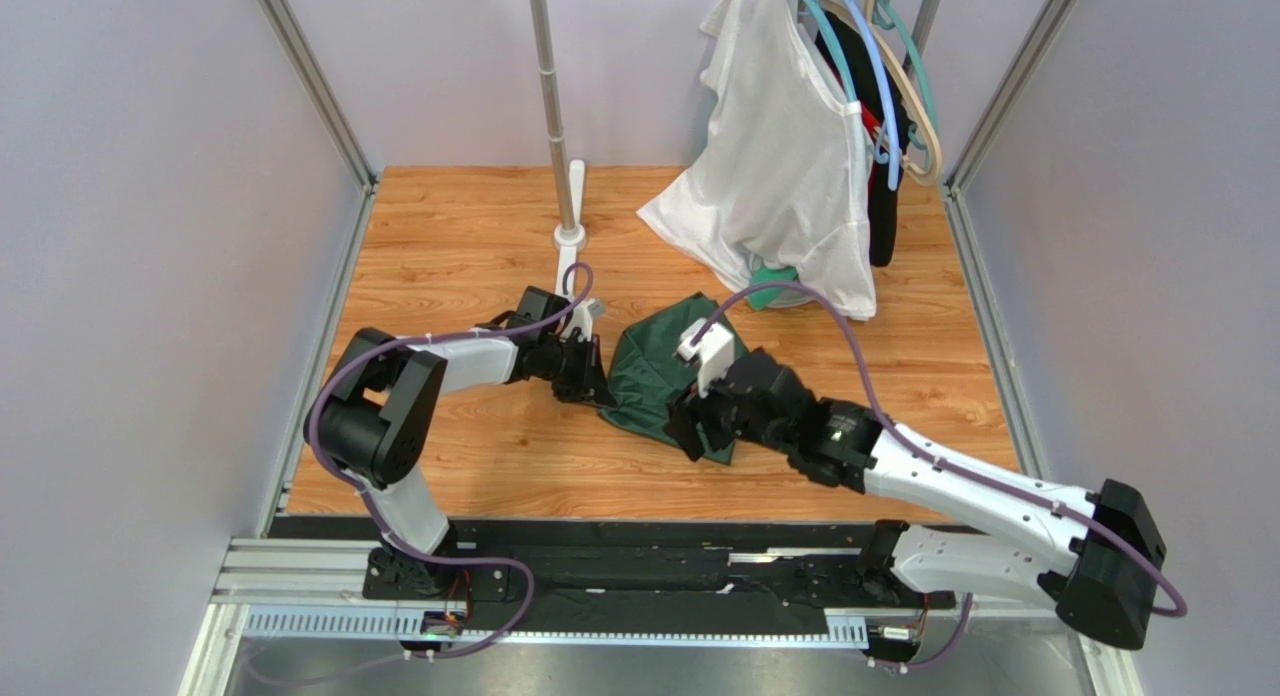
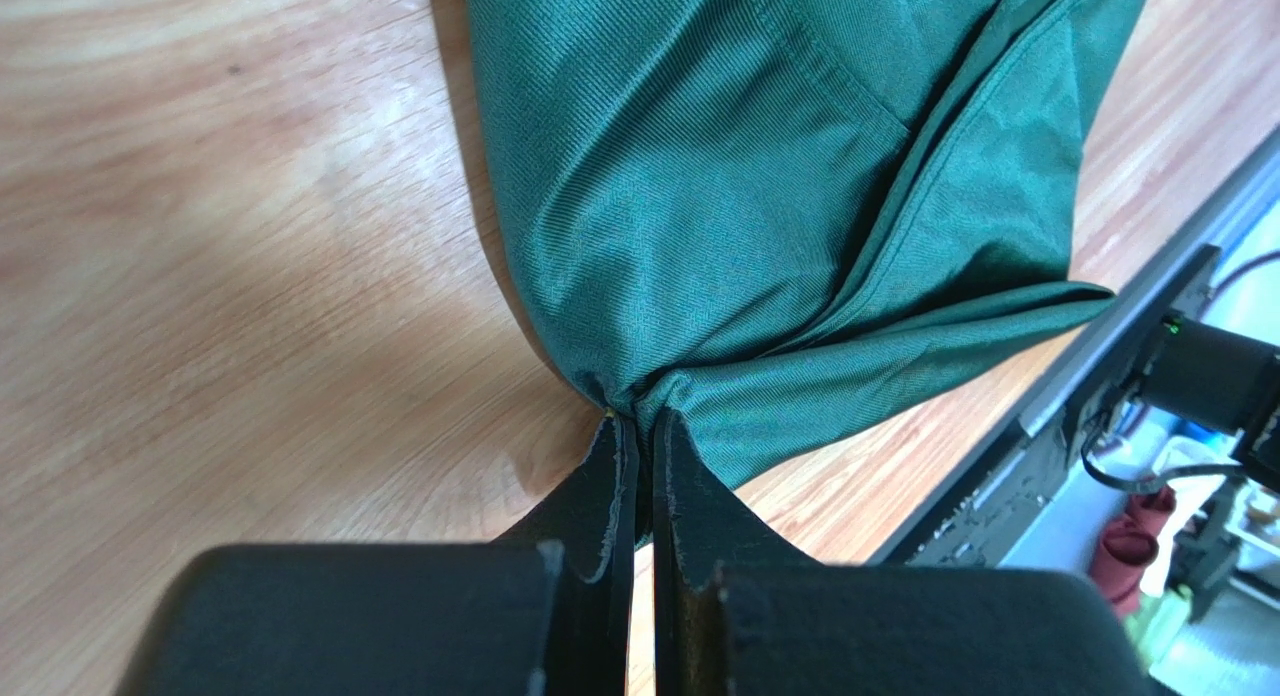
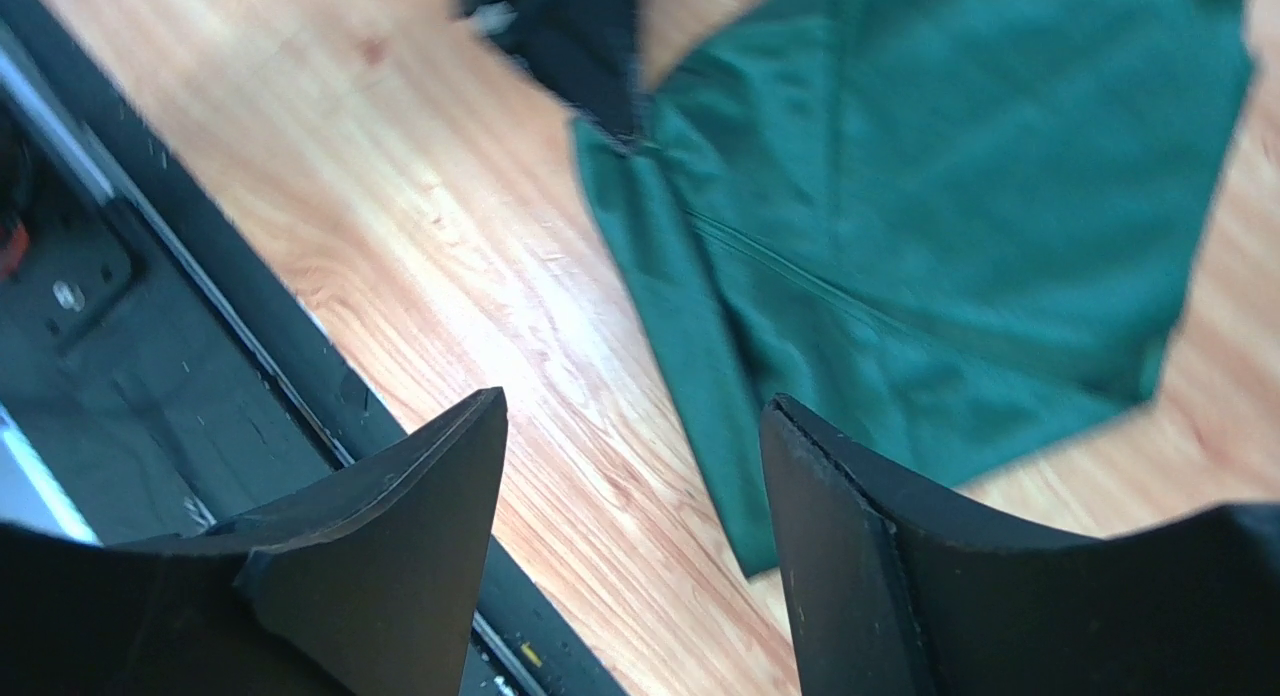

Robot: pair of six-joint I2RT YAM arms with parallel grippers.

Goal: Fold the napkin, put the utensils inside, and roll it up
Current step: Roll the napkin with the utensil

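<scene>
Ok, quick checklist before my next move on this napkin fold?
1. Left pincer shut on a corner of the napkin: ok.
2. Right pincer open and holding nothing: ok.
3. Napkin lying smooth: not ok, it is creased and bunched near the grip.
4. Napkin fully on the table: ok.
5. Utensils located: cannot tell, none in view.

I see my black two-finger right gripper (image 3: 631,411) spread wide above the pale wooden table (image 3: 376,231), holding nothing. The dark green soft cloth napkin (image 3: 932,231) lies near the table's railed edge, one corner meeting the left gripper (image 3: 616,111).
</scene>
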